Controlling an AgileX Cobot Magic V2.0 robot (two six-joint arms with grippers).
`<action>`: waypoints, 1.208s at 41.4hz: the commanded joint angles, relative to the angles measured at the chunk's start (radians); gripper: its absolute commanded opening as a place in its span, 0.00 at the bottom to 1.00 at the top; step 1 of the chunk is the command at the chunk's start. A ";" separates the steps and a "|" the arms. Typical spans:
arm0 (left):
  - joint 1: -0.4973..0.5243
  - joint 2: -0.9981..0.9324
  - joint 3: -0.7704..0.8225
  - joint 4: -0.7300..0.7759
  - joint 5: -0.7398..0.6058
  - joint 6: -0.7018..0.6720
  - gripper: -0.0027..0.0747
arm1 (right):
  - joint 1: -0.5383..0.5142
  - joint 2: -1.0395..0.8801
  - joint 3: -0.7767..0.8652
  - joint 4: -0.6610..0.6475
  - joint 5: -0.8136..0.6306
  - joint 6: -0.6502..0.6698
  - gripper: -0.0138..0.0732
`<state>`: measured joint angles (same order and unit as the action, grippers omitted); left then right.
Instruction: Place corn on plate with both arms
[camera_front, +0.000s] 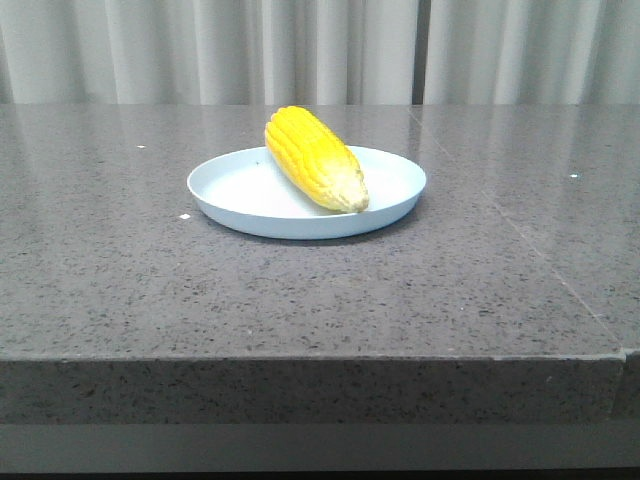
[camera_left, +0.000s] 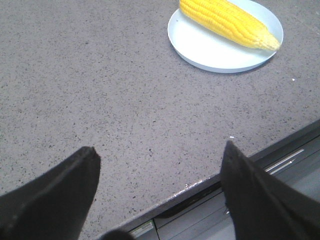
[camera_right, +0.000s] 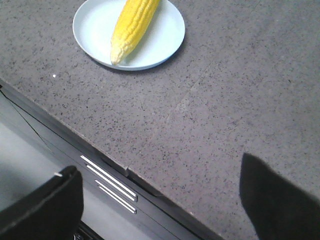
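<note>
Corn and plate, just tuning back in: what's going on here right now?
Nothing is being handled. The corn lies on the plate on the grey table, its paler tip toward the robot. The left gripper and right gripper are both open and empty, back near the table's front edge, well clear of the plate. The placement looks done.

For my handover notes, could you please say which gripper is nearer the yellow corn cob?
Neither clearly. The left gripper and right gripper, both open, hang back over the table's near edge, well clear of the yellow corn cob.
</note>
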<state>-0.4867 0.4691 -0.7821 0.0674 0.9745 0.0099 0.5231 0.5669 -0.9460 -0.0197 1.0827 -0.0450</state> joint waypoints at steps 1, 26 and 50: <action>-0.006 0.008 -0.025 -0.001 -0.090 -0.010 0.67 | -0.001 -0.028 0.001 -0.015 -0.054 -0.021 0.91; -0.006 0.008 -0.025 -0.001 -0.087 -0.010 0.01 | -0.001 -0.032 0.005 -0.011 -0.048 -0.021 0.13; -0.006 0.008 -0.025 -0.001 -0.087 -0.010 0.01 | -0.001 -0.032 0.005 -0.010 -0.058 -0.020 0.08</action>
<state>-0.4867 0.4691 -0.7821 0.0674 0.9584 0.0099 0.5231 0.5300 -0.9167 -0.0197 1.0917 -0.0583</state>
